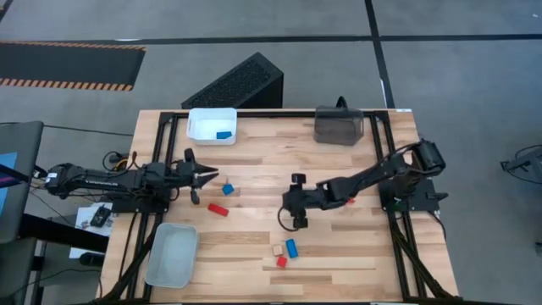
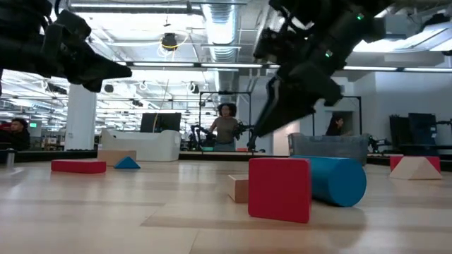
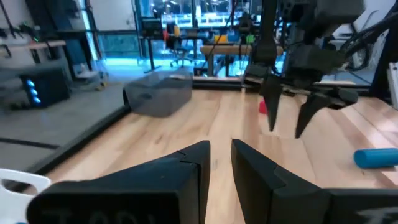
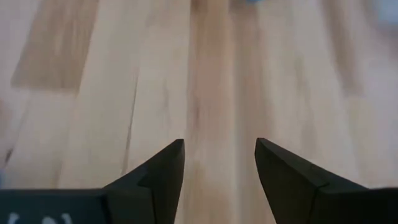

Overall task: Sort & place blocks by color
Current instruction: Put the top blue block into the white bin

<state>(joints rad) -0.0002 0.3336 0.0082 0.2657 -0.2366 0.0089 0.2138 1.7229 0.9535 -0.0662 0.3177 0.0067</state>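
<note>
Right gripper (image 1: pixel 298 222) mid-table, fingers parted, empty, above bare wood. Left gripper (image 1: pixel 208 176) slightly open, empty, near blue wedge (image 1: pixel 227 188) and red bar (image 1: pixel 218 208). Likely risk: right descent clipping the front cluster (red cube (image 1: pixel 281 262), blue cylinder (image 1: pixel 291 247), wood cube (image 1: pixel 277 250)) and scattering it toward front edge. Open room centre; white bin (image 1: pixel 212 125) already holding blue block (image 1: pixel 223 135).

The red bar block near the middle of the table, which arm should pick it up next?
Probably left. The left end effector hangs open close beside the red bar block; the right end effector is farther off.
</note>
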